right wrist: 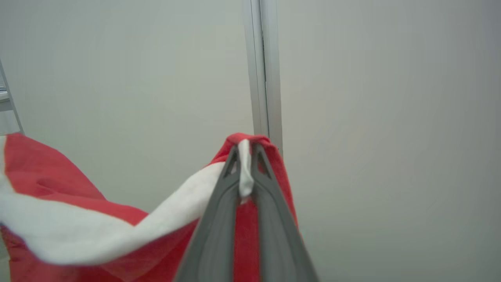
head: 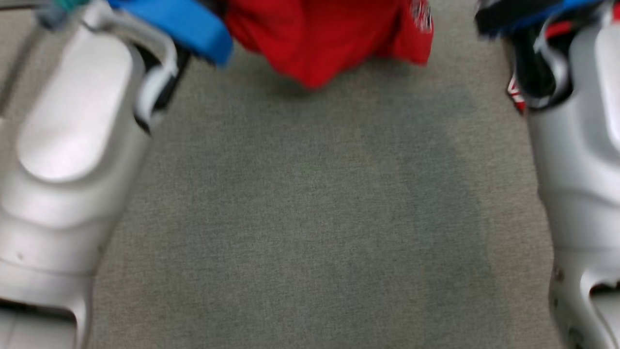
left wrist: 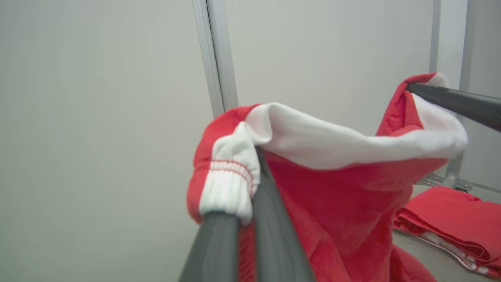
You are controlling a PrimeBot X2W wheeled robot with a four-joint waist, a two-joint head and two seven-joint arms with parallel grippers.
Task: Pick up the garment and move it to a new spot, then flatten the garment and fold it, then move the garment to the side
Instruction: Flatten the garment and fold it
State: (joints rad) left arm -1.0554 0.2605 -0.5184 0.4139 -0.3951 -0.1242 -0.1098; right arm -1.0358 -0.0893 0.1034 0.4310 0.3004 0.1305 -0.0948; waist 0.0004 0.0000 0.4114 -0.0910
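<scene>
the 2 dark fingers (left wrist: 274, 235) of the left gripper (left wrist: 248, 192) are pressed together on the white ribbed band of a soft red fleece garment (left wrist: 332, 203). the right gripper (right wrist: 245, 156) is likewise clamped on the same white band at its other end, with a pinch of cloth squeezed between its tips. between the 2 holds the band is hung in a slack curve, and the red body is draped below it. in the blurred head view the garment's lower edge appears lifted clear of a grey fabric-covered surface (head: 310, 218), between 2 pale forearms (head: 72, 121). a folded red-and-white cloth (left wrist: 450, 223) is seen lying on that surface, beyond the held garment. the garment is judged light, limp and thick-piled, so it is unlikely to slip but apt to bunch and double over on itself when lowered. the banded edge, taken at its 2 ends, is judged the best place for it to be held, so that the body can be laid down and drawn flat.
</scene>
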